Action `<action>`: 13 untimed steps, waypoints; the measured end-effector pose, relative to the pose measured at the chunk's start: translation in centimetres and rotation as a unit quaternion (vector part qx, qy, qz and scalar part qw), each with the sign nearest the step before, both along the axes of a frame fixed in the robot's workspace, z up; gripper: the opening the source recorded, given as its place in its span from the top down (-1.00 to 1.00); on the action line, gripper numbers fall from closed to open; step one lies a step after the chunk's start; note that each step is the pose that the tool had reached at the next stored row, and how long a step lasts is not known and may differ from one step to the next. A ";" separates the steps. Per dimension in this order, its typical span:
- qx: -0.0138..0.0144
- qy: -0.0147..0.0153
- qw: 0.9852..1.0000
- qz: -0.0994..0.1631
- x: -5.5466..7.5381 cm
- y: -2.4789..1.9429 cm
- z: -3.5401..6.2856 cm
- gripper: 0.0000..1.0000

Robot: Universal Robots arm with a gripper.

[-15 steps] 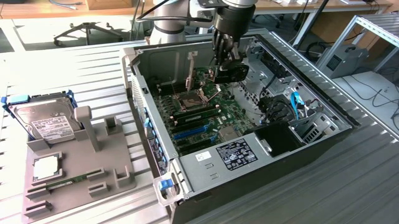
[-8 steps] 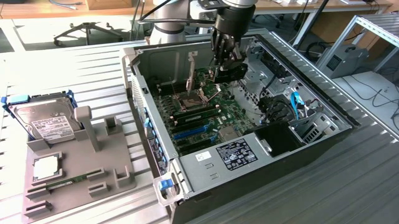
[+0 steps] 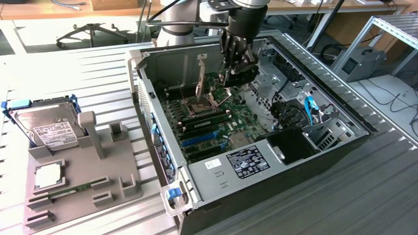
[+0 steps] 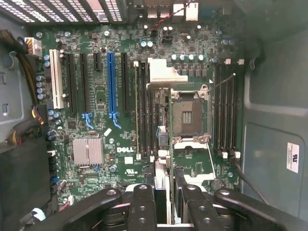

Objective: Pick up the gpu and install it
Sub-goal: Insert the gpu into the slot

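gpu (image 4: 161,175): thin card seen edge-on, a narrow pale strip; faces hidden
where: upper centre of the exterior view, inside the computer case (image 3: 163,68), above the green motherboard (image 3: 222,120)
gripper (image 3: 234,73): jaws clamped on the gpu's edge

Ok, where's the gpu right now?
The gpu is held between the fingers inside the case, hanging above the motherboard just to the exterior view's right of the open CPU socket.
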State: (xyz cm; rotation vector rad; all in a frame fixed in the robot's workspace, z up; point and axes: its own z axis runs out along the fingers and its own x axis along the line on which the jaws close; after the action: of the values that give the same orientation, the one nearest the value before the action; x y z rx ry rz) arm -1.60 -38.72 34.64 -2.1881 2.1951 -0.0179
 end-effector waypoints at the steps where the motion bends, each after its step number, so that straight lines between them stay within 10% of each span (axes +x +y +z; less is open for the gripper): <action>1: 0.000 0.000 1.000 0.004 0.0 0.00 0.00 0.47; 13: 0.000 0.000 0.997 0.076 0.0 0.00 0.00 0.47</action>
State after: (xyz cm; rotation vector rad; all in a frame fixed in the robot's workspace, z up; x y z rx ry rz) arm -1.60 -38.72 34.64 -2.3487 2.0213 -0.0128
